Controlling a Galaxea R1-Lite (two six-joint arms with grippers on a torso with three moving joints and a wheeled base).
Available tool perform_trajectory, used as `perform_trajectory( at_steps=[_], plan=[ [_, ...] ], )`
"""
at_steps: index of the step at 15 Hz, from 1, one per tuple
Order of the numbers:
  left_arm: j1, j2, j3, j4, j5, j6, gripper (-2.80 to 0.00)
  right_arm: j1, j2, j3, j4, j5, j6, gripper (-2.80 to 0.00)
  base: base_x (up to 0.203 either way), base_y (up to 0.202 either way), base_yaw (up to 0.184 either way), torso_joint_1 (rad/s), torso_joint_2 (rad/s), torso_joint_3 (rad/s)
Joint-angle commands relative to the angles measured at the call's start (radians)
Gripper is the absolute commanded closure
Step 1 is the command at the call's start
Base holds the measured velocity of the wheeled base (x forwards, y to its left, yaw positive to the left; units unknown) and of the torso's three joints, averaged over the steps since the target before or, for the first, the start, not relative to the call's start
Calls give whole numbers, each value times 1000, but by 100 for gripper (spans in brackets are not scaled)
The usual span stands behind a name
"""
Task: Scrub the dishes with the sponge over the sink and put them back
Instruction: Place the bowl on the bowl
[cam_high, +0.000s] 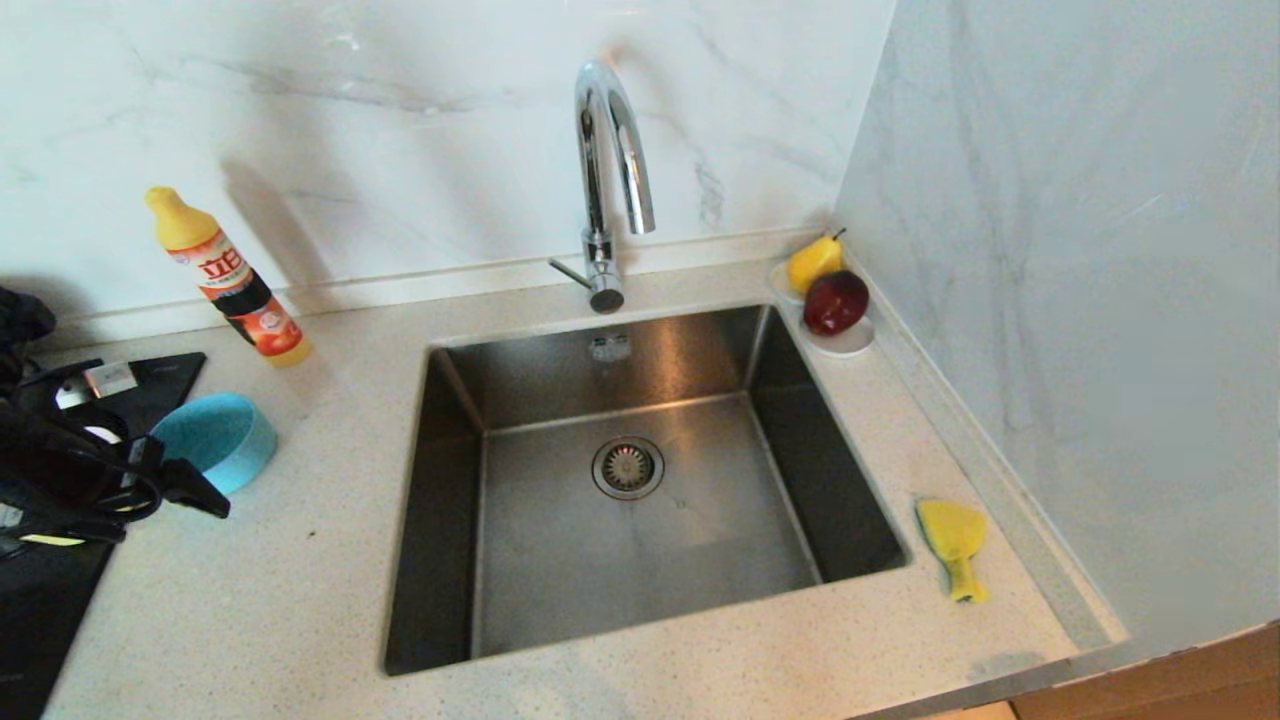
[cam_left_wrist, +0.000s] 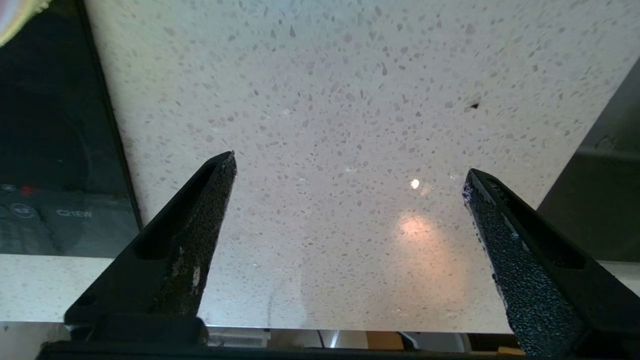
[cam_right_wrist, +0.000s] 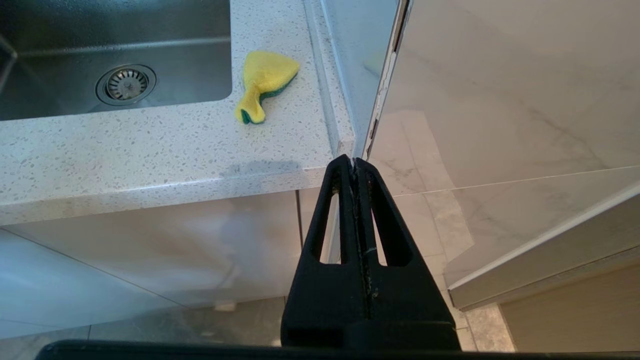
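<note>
Speckled countertop (cam_high: 300, 600) filling the head view, wrapped round the steel sink (cam_high: 640, 480) at centre frame, basin bare down to its drain strainer (cam_high: 627, 467), chrome tap (cam_high: 612, 180) arching over the back rim. At left edge, left gripper (cam_high: 190, 490) hanging just beside a light blue bowl (cam_high: 215, 440), jaws spread wide and grasping nothing, only bare counter between the fingers (cam_left_wrist: 200, 225) in the left wrist view; bowl apparently set down clear of the basin, beside a black cooktop (cam_high: 60, 600), as if done with. Yellow and pink bowls not identifiable in any view. Upper left, orange detergent bottle (cam_high: 235, 285) against the marble wall, within reach of the washing. Upper right corner, white saucer (cam_high: 845, 340) with a red apple (cam_high: 835, 300) and yellow pear (cam_high: 815, 262), out of the way. Lower right, yellow sponge (cam_high: 952, 540) flat on the counter just right of the sink. Right gripper (cam_right_wrist: 356, 165) clenched empty, parked above the counter's edge.
</note>
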Motion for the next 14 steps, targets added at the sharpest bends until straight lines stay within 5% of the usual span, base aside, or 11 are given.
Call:
perform_trajectory(
  at_steps=[1, 14],
  plan=[
    [-3, 7, 11, 2, -3, 1, -280, 0, 0, 0, 0, 0, 0, 0, 0, 0, 0, 0, 0, 0],
    [-22, 66, -76, -53, -64, -39, -280, 0, 0, 0, 0, 0, 0, 0, 0, 0, 0, 0, 0, 0]
  ],
)
